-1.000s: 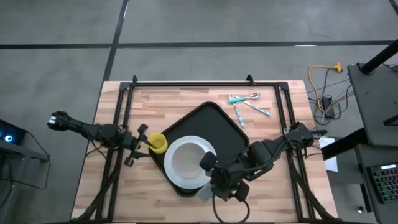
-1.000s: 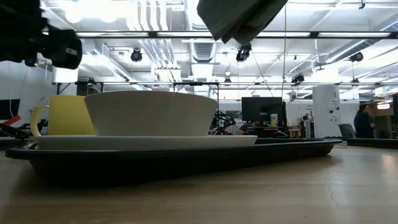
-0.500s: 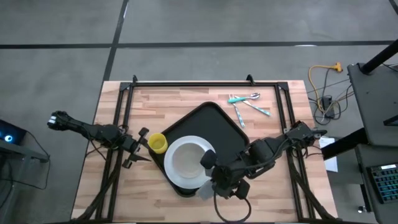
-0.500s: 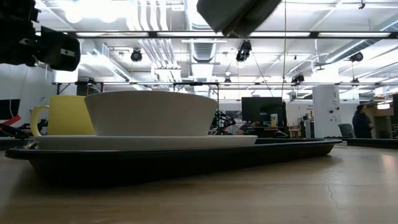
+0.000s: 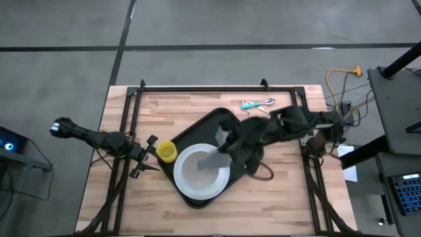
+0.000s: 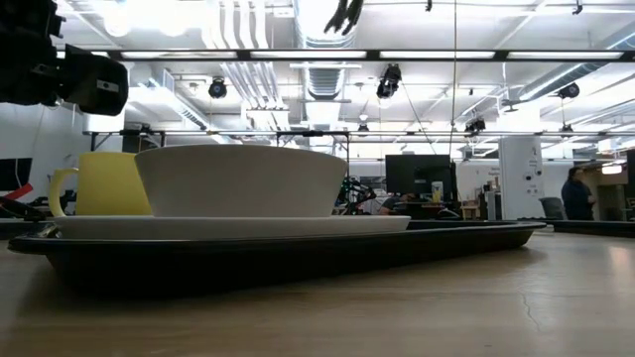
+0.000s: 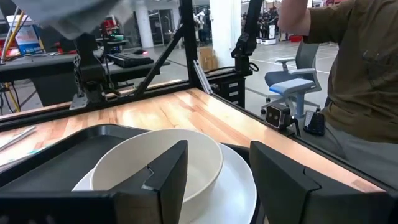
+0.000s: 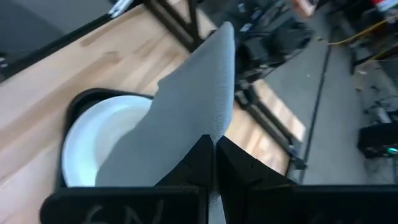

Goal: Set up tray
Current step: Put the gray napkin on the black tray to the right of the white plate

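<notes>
The black tray (image 5: 227, 125) lies slantwise on the table. On it stand a white plate (image 5: 220, 181) with a white bowl (image 5: 191, 172) and a yellow cup (image 5: 166, 151). My right gripper (image 5: 227, 146) hovers over the tray, shut on a grey napkin (image 5: 210, 161), which also shows in the right wrist view (image 8: 180, 112). My left gripper (image 5: 146, 156) waits open just left of the cup, and its wrist view looks at the bowl (image 7: 155, 162). In the low view the cup (image 6: 99, 183), bowl (image 6: 243, 178) and tray (image 6: 298, 253) fill the foreground. My right gripper pinches the grey napkin between its two fingers at an edge (image 8: 210, 138). The napkin is lifted clear of the table and spreads away from the fingers over the white plate (image 8: 87, 130).
Teal-handled cutlery (image 5: 260, 106) lies on the wood beyond the tray's far right side. A person (image 7: 348, 81) stands past the table's edge in the left wrist view. Dark frame rails (image 5: 197, 89) run along the table's far edge and sides.
My right gripper has risen from beside the tray's near corner and swung toward the far edge. It now hangs over the tray and has stayed shut. The grey napkin has gone with it, lifted off the table, and now hangs over the plate.
</notes>
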Motion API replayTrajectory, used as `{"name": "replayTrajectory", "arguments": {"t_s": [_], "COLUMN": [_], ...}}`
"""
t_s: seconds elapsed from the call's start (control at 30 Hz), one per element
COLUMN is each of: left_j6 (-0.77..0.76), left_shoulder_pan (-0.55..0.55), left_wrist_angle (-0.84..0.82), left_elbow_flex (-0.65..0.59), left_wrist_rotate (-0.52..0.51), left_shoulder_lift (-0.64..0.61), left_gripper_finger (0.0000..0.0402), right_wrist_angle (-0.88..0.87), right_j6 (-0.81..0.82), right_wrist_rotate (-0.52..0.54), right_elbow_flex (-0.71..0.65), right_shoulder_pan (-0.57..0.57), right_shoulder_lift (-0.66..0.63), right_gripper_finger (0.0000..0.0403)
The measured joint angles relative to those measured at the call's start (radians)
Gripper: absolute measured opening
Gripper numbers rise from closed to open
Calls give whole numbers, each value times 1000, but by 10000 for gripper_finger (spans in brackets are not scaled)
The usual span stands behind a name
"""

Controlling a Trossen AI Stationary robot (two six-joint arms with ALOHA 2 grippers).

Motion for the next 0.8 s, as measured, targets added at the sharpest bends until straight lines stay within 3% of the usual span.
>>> {"name": "replayTrajectory", "arguments": {"t_s": [0.4, 0.6, 0.8], "left_j6": [0, 0, 0], "left_shoulder_pan": [0, 0, 0], "left_wrist_angle": [-10, -12, -12], "left_elbow_flex": [0, 0, 0], "left_wrist_rotate": [0, 0, 0], "left_shoulder_lift": [12, 19, 23], "left_gripper_finger": [159, 159, 159], "right_wrist_angle": [160, 336, 553], "right_j6": [-22, -36, -31], "right_wrist_rotate": [6, 23, 23], "right_elbow_flex": [-60, -227, -477], "right_shoulder_pan": [-80, -99, -147], "right_shoulder_lift": [-46, -116, -252], "right_gripper_finger": [8, 8, 8]}}
